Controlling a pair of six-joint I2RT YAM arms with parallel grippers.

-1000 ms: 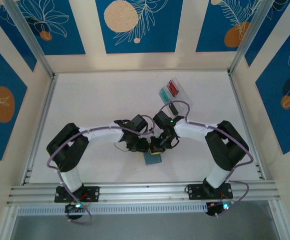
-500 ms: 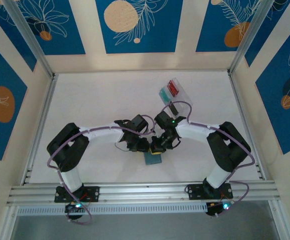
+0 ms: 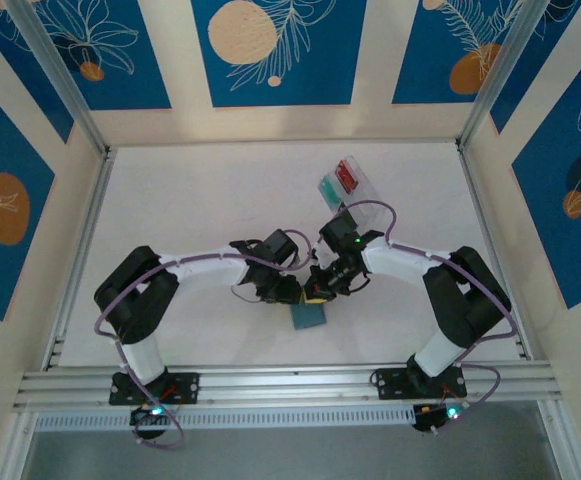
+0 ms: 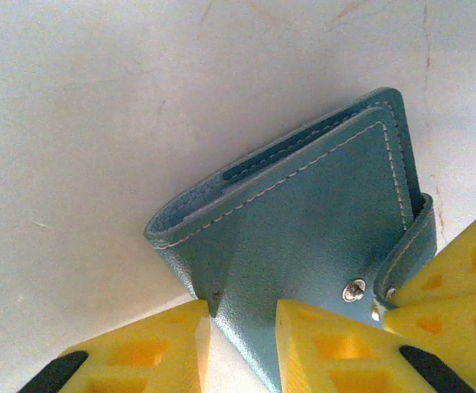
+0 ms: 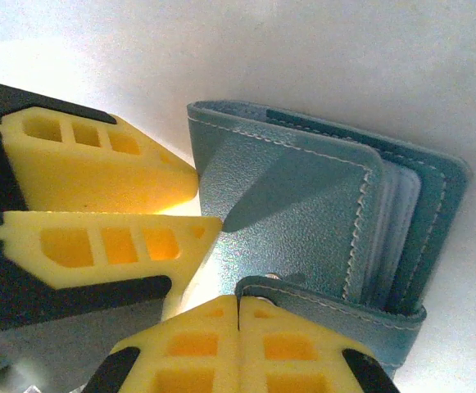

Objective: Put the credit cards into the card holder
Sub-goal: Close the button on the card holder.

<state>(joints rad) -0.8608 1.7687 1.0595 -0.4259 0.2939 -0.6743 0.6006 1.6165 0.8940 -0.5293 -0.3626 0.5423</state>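
The blue-grey card holder (image 3: 308, 316) lies folded on the white table (image 3: 200, 200), just below the middle of the top view, where both grippers meet. In the left wrist view its cover shows pale stitching and a small round snap stud (image 4: 354, 288).

The left gripper (image 4: 243, 315) has its jaws slightly apart with the holder's near corner between the fingertips. Whether they pinch it cannot be told.

The right gripper (image 5: 238, 303) has its yellow fingers pressed together against the strap (image 5: 336, 315), and a grip on it cannot be confirmed.

A clear tray (image 3: 368, 192), upper right of centre, holds a red card (image 3: 347, 174) and a teal card (image 3: 331, 187). Any print on them is too small to read.
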